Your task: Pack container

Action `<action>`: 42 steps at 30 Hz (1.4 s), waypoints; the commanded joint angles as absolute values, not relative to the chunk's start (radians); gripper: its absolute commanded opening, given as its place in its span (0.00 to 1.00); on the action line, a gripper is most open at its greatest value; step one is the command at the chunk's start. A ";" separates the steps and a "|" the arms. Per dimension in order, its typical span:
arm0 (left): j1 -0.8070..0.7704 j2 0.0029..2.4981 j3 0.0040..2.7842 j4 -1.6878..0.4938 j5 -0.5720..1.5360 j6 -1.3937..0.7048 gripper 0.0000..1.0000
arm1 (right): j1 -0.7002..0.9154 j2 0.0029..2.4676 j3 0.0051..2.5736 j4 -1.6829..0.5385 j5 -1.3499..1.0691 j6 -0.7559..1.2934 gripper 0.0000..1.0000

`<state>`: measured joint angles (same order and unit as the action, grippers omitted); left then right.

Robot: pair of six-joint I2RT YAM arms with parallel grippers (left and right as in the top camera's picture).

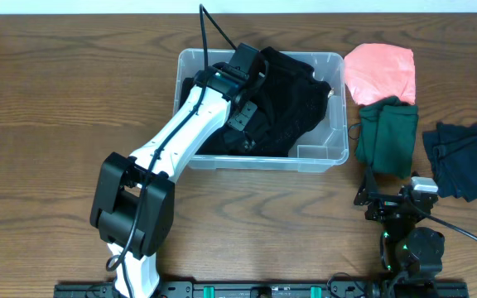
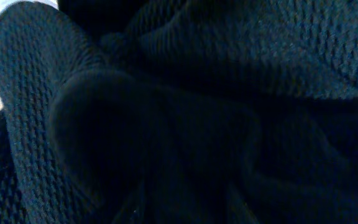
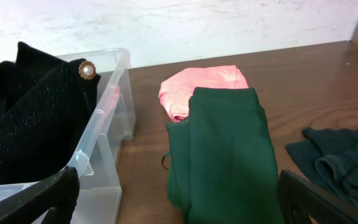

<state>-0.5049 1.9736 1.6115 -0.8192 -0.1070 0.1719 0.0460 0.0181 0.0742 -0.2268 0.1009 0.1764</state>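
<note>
**Left arm deep in the bin, right arm waiting wide**

Overhead: the clear container (image 1: 334, 157) sits at 12 o'clock on the wooden table (image 1: 48, 124). The left gripper (image 1: 243, 99) is down inside it, buried in a black knit garment (image 1: 292, 99), and I can't tell how its jaws stand. At 3 o'clock lie a pink garment (image 1: 379, 73), a green garment (image 1: 387, 136) and a dark blue garment (image 1: 462, 157). The right gripper (image 1: 392, 203) sits at 5 o'clock, with the container well apart at its 10 o'clock.

Left wrist: black knit folds, right up close. Two fingertips show dimly at the bottom edge.

Right wrist: the fingers (image 3: 42, 196) are spread wide, holding nothing. The container wall stands at 9 o'clock, with a round gold button (image 3: 87, 70) on the black fabric. The green garment is dead ahead.
</note>
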 commanded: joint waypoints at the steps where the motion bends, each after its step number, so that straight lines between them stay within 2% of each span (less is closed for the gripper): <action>1: -0.495 2.013 1.605 -0.855 -0.104 0.151 0.42 | 0.035 0.013 0.071 -0.228 0.097 0.186 0.99; 5: -0.475 1.957 1.615 -0.863 -0.237 0.136 0.43 | 0.035 0.013 0.071 -0.228 0.097 0.186 0.99; 6: -0.465 1.930 1.623 -0.862 -0.284 0.124 0.50 | 0.035 0.013 0.071 -0.228 0.097 0.186 0.99; 12: -0.354 1.739 1.642 -0.798 -0.338 0.118 0.70 | 0.035 0.013 0.071 -0.228 0.097 0.186 0.99; 19: -0.168 1.526 1.642 -0.783 -0.334 0.076 0.76 | 0.035 0.013 0.071 -0.228 0.097 0.186 0.99; 25: -0.007 1.470 1.641 -0.822 -0.334 -0.043 0.79 | 0.035 0.013 0.071 -0.228 0.097 0.186 0.99; 28: 0.049 1.470 1.641 -0.854 -0.334 -0.092 0.90 | 0.035 0.013 0.071 -0.228 0.097 0.186 0.99; 29: 0.064 1.470 1.641 -0.863 -0.334 -0.092 1.00 | 0.035 0.013 0.071 -0.228 0.097 0.186 0.99; 37: 0.111 1.470 1.641 -0.878 -0.334 -0.091 0.98 | 0.035 0.013 0.071 -0.228 0.104 0.186 0.99; 42: 0.111 1.470 1.641 -0.878 -0.334 -0.091 0.98 | 0.035 0.013 0.071 -0.191 0.060 0.270 0.99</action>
